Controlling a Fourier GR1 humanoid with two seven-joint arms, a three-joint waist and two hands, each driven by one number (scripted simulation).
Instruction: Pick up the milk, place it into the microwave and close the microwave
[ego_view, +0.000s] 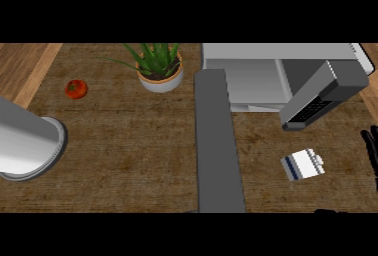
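One bench (133, 150) carries one microwave (251, 75) far right, its door (321, 95) swung open toward the near side. One potted plant (159, 70) stands far centre, one tomato (76, 89) far left. One milk carton (303, 165) lies near right, open bench all round it. The right hand (371, 150) shows at the right edge; whether its fingers are spread I cannot tell.

1. a grey box-shaped microwave (251, 82) stands at the far right of the brown wood-grain counter (133, 150), its door (321, 97) swung open toward the near side.
2. a small white milk carton with a dark blue stripe (302, 165) lies on the counter to the right of the open door, apart from it.
3. black fingers of the right hand (370, 150) show at the right edge, just beside the carton but not touching it.
4. a spiky green plant in a white pot (160, 70) stands left of the microwave.
5. a red tomato (76, 89) lies further left.
6. a grey cylinder stands at the left edge.
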